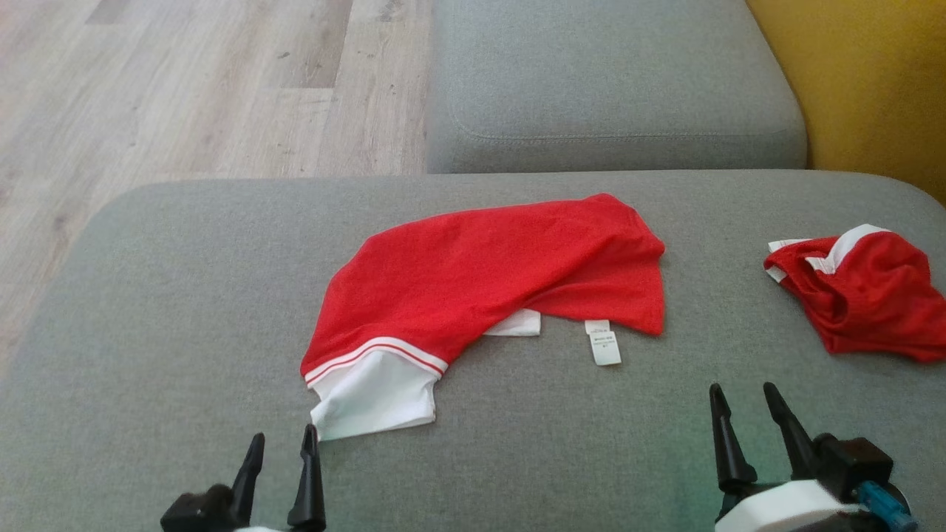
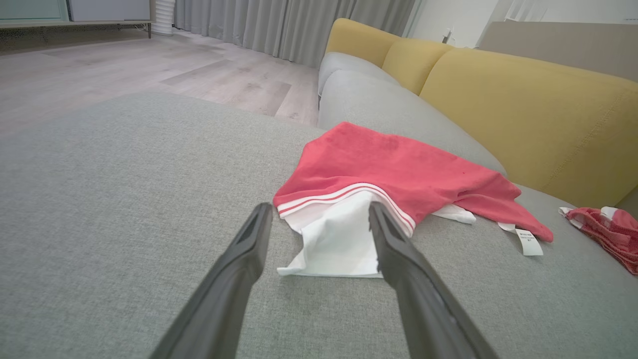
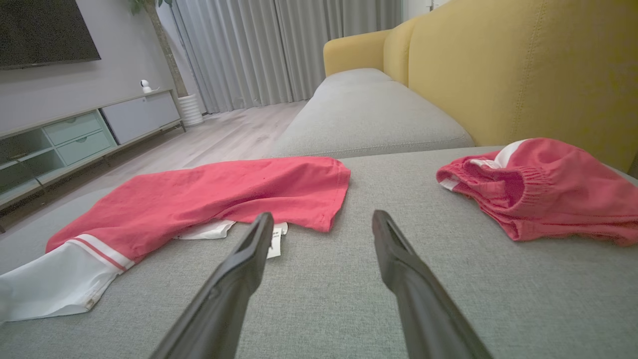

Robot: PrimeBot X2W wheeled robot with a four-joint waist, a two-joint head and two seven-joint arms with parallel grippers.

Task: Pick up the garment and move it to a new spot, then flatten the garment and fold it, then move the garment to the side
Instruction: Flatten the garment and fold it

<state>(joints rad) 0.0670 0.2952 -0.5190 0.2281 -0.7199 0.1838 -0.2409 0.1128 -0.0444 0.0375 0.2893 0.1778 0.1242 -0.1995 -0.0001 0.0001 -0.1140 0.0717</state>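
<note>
A red garment (image 1: 488,277) with a white hem and striped band lies loosely spread in the middle of the grey sofa seat (image 1: 185,295); a white care label (image 1: 604,343) pokes out at its near edge. The garment (image 2: 398,172) also appears in the left wrist view, and the same garment (image 3: 199,197) in the right wrist view. My left gripper (image 1: 283,439) is open just short of the white hem (image 2: 339,239). My right gripper (image 1: 742,392) is open over bare cushion, near the label (image 3: 273,243), touching nothing.
A second red and white garment (image 1: 861,292) lies crumpled at the seat's right end. Another grey cushion (image 1: 613,81) sits beyond, the yellow backrest (image 1: 872,81) to the right. Wood floor (image 1: 185,81) lies to the left past the seat edge.
</note>
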